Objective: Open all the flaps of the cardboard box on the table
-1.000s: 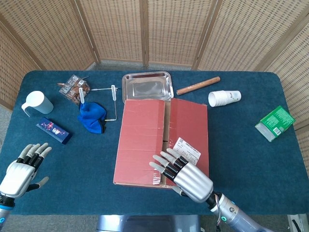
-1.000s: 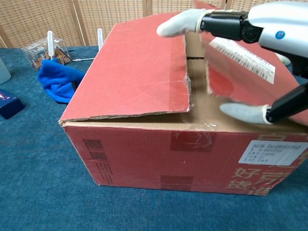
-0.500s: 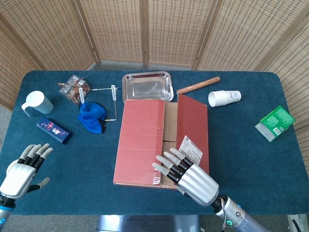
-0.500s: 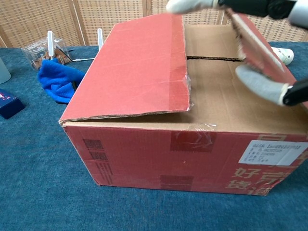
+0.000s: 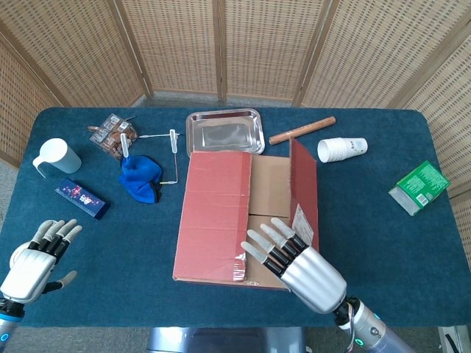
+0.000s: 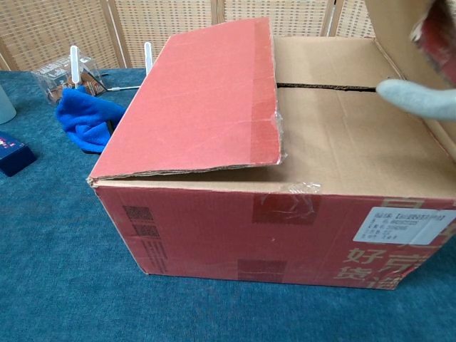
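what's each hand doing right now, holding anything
Left hand: open, fingers apart, holding nothing, off to the side of the cardboard box.
Right hand: fingers spread against the raised right flap; a grip cannot be told.

We log red cardboard box point(image 5: 217, 213) with tan inner flaps, dark blue tablecloth point(image 5: 383, 220), blue cloth point(image 5: 140, 178), green carton point(image 5: 418, 187)

A folding screen point(image 5: 221, 44) of woven cane panels in light wooden frames stands behind the table point(image 5: 383, 243); the table wears a deep blue cloth. Grey floor point(image 5: 184, 99) shows beneath the screen; the light is bright and even.
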Tool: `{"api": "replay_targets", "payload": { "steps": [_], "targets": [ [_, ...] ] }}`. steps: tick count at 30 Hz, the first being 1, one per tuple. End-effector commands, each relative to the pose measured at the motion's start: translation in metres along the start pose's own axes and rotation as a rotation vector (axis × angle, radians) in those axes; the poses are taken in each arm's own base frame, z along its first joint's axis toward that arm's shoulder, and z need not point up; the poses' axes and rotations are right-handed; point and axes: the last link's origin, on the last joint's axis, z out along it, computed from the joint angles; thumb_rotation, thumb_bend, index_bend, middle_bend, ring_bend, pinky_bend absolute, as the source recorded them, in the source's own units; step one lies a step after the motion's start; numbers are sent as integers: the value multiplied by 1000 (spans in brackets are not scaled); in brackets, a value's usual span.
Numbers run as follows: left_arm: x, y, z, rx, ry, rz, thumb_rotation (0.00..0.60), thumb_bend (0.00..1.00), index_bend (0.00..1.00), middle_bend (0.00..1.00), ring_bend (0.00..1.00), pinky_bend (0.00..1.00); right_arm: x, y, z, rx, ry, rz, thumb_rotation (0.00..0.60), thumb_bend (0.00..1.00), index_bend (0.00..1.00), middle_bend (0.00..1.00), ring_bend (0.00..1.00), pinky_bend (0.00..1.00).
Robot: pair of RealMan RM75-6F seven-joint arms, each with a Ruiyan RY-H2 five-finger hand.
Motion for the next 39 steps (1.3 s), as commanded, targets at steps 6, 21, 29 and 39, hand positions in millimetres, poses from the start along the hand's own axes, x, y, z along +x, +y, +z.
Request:
{"api": "replay_targets", "payload": {
  "steps": [6, 21, 29, 39],
  "targets": [
    [-1, 0, 0, 2, -4, -1, 600, 239, 0, 0, 0, 0, 10, 6, -5, -29, 7, -116, 600, 388, 0, 0, 0, 0],
    [-4, 2, 0, -5, -19, 0, 600, 238, 0, 0, 0, 0, 25, 11, -22, -73, -7, -197, 600, 447, 0, 0, 0, 0],
    [-6, 3, 0, -6, -29, -2, 600, 240, 0, 0, 0, 0, 35, 11, -30, -93, 4, -235, 600, 634, 0, 0, 0, 0],
    [-7, 3, 0, -6, -34, -6, 600, 239, 0, 0, 0, 0, 35, 16, -39, -123, -81, -278, 600, 682, 0, 0, 0, 0]
  ]
}}
